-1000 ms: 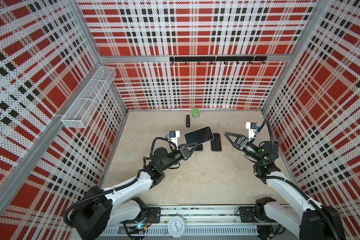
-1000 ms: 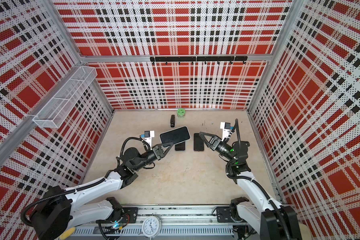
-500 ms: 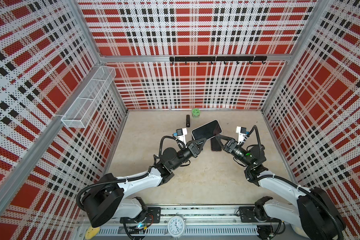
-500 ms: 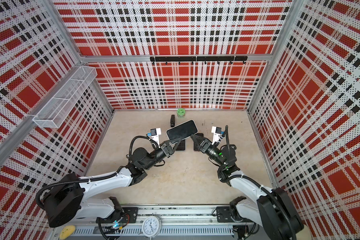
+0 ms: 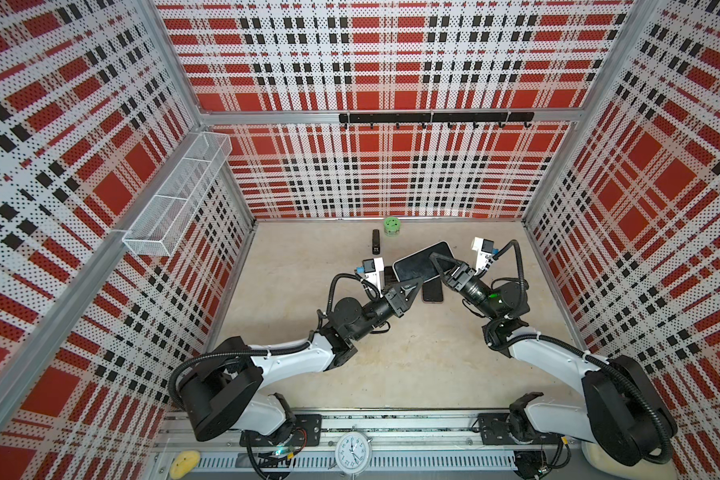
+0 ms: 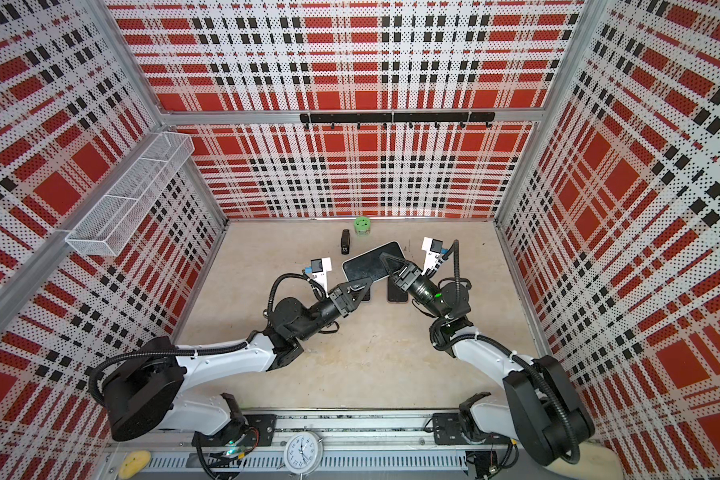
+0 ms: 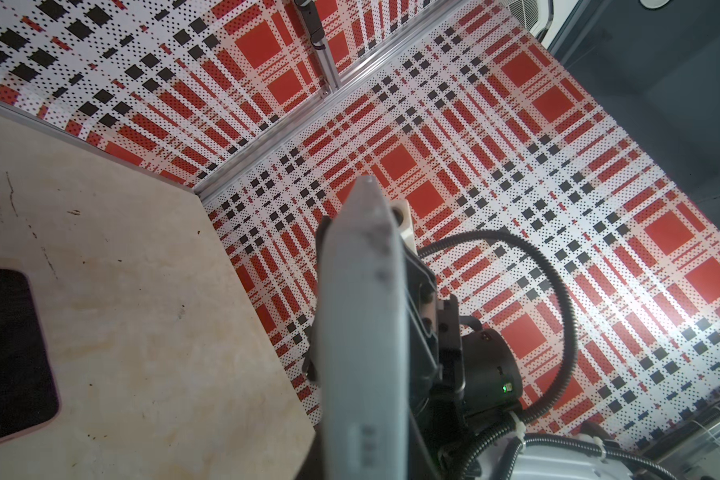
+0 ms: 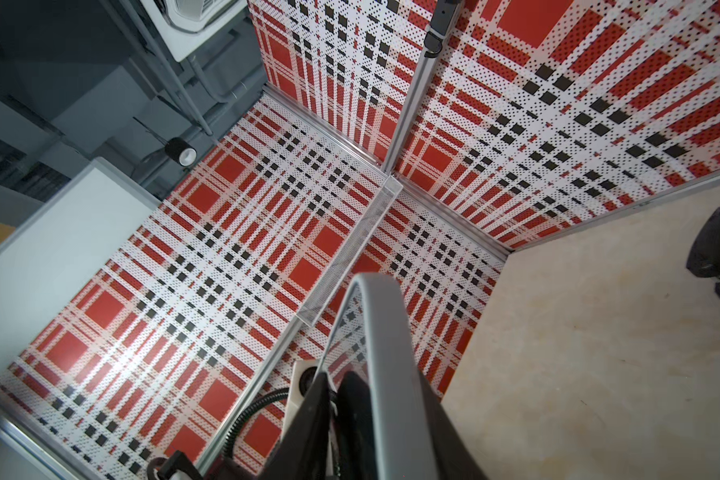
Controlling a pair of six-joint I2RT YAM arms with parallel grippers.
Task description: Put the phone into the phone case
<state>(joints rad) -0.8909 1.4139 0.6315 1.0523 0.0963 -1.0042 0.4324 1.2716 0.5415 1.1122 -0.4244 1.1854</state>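
Observation:
The phone, black-faced with a grey rim, is held tilted in the air above the table in both top views. My left gripper is shut on its near edge. My right gripper is closing on its right end, one finger across the screen. The wrist views show the phone's grey edge close up between the fingers. The phone case, dark with a pinkish rim, lies flat on the table just below the phone.
Another dark flat thing lies half hidden by my left gripper. A small black device and a green round tub stand near the back wall. A wire basket hangs on the left wall, a hook rail at the back.
My left gripper carried the phone to the right and farther back. My right gripper came in from the right and is closing on the phone's right end.

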